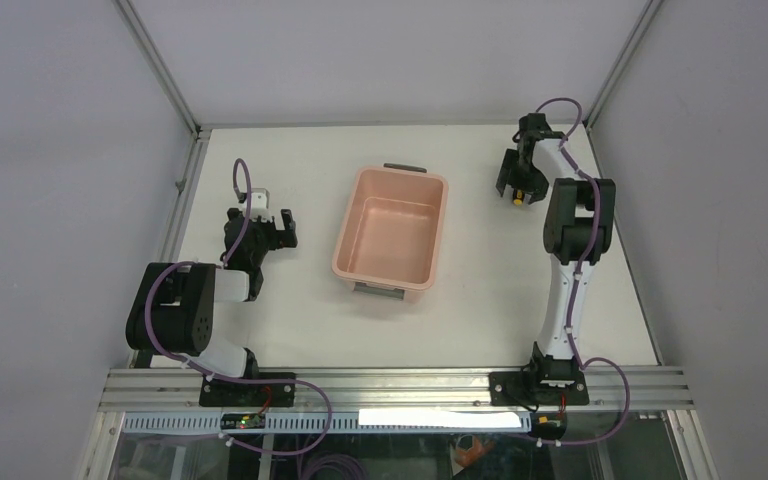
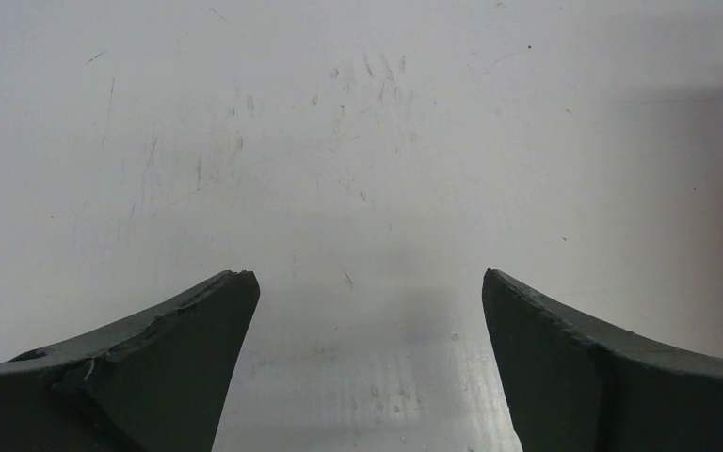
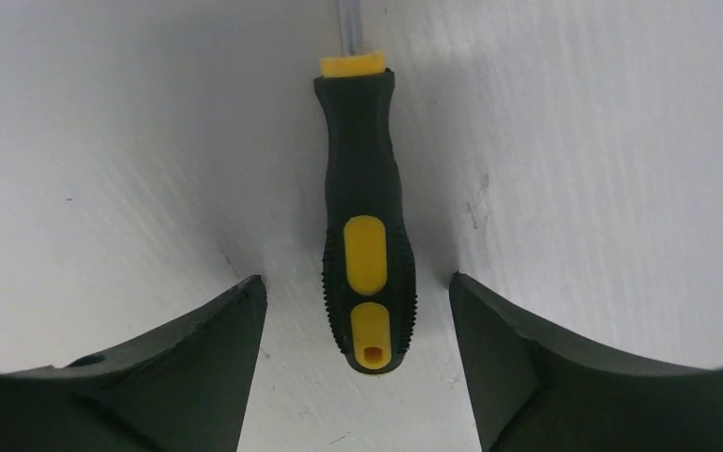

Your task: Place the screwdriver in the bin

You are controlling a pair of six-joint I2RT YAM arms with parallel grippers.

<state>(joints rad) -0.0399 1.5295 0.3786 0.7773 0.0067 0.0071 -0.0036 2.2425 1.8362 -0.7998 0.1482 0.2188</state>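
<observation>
The screwdriver [image 3: 365,188] lies flat on the white table, with a black handle, yellow inlays and a thin shaft running off the top of the right wrist view. My right gripper [image 3: 358,281] is open, its fingertips [image 3: 235,320] on either side of the handle's butt end, with a gap on each side. In the top view the right gripper [image 1: 518,188] is at the far right of the table, with a bit of yellow from the screwdriver [image 1: 516,201] showing under it. The salmon-pink bin [image 1: 438,235] stands empty mid-table. My left gripper [image 1: 282,232] is open and empty, left of the bin.
The left wrist view shows only bare scratched table between the open left fingers [image 2: 179,348]. A metal frame rail [image 1: 182,190] runs along the table's left edge, and grey walls close in the back and sides.
</observation>
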